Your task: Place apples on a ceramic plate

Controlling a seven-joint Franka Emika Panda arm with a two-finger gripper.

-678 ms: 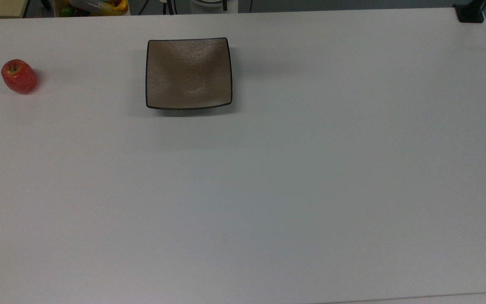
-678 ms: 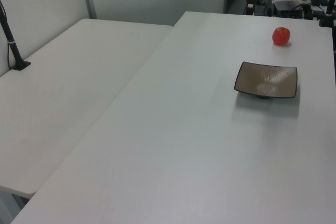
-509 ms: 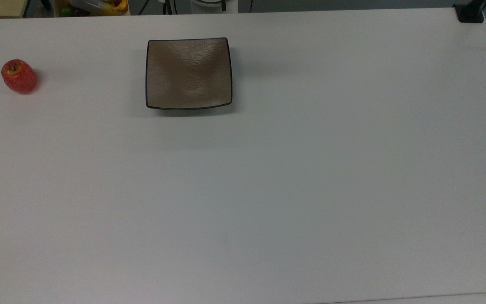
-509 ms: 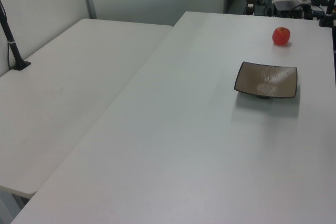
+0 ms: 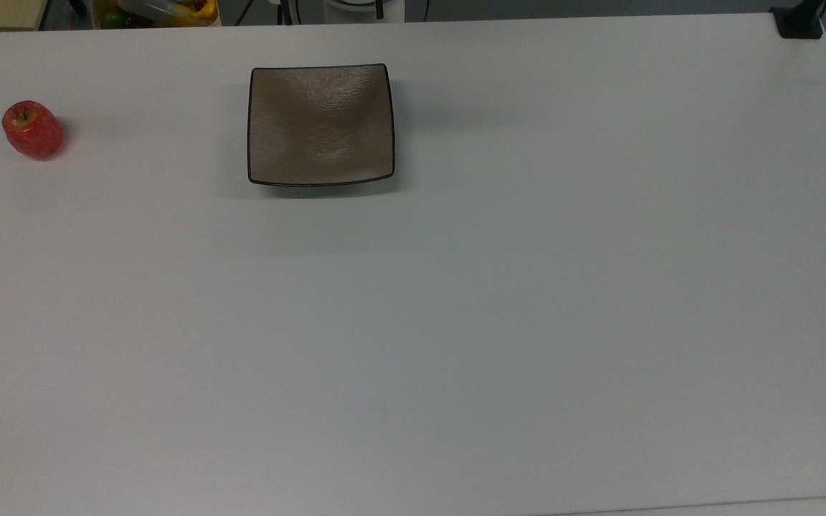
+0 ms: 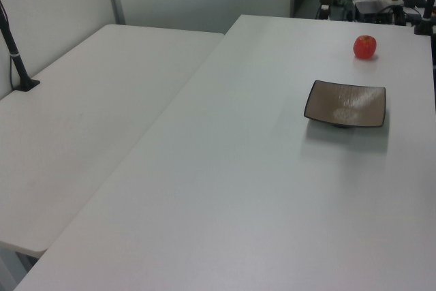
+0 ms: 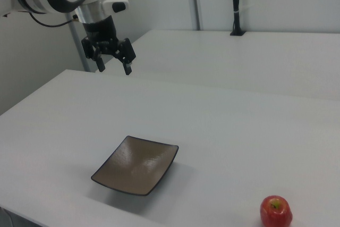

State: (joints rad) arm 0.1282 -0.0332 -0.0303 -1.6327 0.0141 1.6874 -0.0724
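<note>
A small red apple [image 5: 33, 130] stands alone on the white table [image 5: 456, 322] near the top view's left edge, well apart from the plate. It also shows in the left view [image 6: 364, 46] and the right view [image 7: 275, 211]. The square brown ceramic plate [image 5: 321, 125] with a thin black rim lies with nothing on it [image 6: 345, 103] [image 7: 136, 165]. My gripper [image 7: 113, 67] hangs high above the table, beyond the plate toward the right view's upper left. It is open, with nothing between its fingers.
A black post clamp [image 5: 799, 21] sits at the table's far right corner in the top view. A bin of fruit [image 5: 158, 11] stands beyond the far edge. A second white table [image 6: 82, 114] adjoins, with a black post [image 6: 15, 52] on it.
</note>
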